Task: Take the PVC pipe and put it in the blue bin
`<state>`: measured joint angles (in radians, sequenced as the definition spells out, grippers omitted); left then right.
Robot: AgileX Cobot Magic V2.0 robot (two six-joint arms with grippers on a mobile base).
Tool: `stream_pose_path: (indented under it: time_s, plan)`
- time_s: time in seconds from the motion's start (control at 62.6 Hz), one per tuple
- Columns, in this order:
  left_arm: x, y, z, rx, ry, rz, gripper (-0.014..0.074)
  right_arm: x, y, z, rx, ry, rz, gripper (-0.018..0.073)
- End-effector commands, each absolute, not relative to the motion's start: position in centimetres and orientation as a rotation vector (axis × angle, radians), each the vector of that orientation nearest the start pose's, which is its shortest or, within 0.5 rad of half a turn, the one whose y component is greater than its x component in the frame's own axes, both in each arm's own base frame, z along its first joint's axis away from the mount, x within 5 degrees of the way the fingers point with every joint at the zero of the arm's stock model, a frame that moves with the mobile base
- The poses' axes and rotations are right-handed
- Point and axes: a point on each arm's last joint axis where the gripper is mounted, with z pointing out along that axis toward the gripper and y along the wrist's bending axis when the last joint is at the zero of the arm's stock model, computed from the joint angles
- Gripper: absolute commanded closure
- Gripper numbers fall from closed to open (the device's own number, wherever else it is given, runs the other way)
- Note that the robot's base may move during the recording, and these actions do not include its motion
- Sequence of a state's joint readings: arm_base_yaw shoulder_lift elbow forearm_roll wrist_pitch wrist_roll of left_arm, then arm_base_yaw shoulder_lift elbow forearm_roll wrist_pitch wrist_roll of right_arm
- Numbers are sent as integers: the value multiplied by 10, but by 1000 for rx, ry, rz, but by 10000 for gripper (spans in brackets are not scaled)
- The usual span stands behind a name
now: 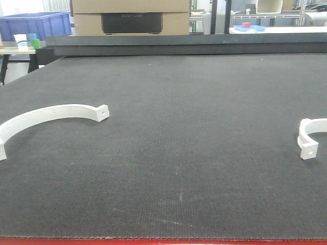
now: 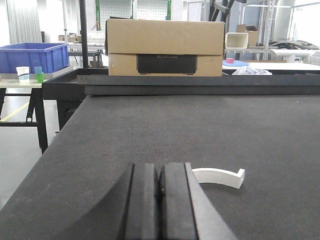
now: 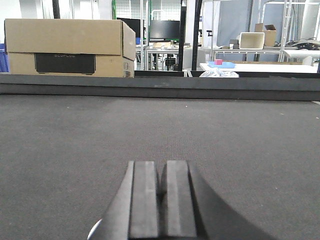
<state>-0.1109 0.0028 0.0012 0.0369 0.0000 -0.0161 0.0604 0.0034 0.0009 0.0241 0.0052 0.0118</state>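
Observation:
The PVC pipe (image 1: 308, 138), a small white C-shaped half-ring with a squared, holed end tab, lies on the dark mat at the far right edge of the front view, partly cut off. The blue bin (image 1: 36, 24) stands on a side table beyond the mat's far left corner; the left wrist view also has the blue bin (image 2: 32, 56). My left gripper (image 2: 160, 185) is shut with nothing between its pads, low over the mat. My right gripper (image 3: 161, 182) is shut and empty too. A white sliver (image 3: 94, 231) peeks out beside its left finger; I cannot tell what it is. Neither gripper appears in the front view.
A large shallow white arc (image 1: 48, 116) with a holed tab lies at the mat's left; its end (image 2: 220, 176) shows just right of my left gripper. A cardboard box (image 1: 131, 17) stands behind the raised far rail (image 1: 204, 43). Cups (image 2: 30, 74) sit by the bin.

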Motion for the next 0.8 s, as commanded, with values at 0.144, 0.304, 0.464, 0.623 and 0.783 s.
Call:
stream_pose_path:
  time_s: [0.144,0.304,0.464,0.623,0.783]
  plan:
    - [56,-7,215,99,1461,-80,707,56,3,214,-17,1474,68,727]
    - [56,-7,215,99,1461,-80,707,56,3,214,-17,1474,68,727]
    - [56,-7,215,99,1461,-80,707,56,3,214,-17,1474,68,727]
    - [56,-7,215,99,1461,-80,707,56,3,214,-17,1474,68,727]
    - [56,-7,215,99,1461,-80,707,56,3,214,-17,1474,68,727]
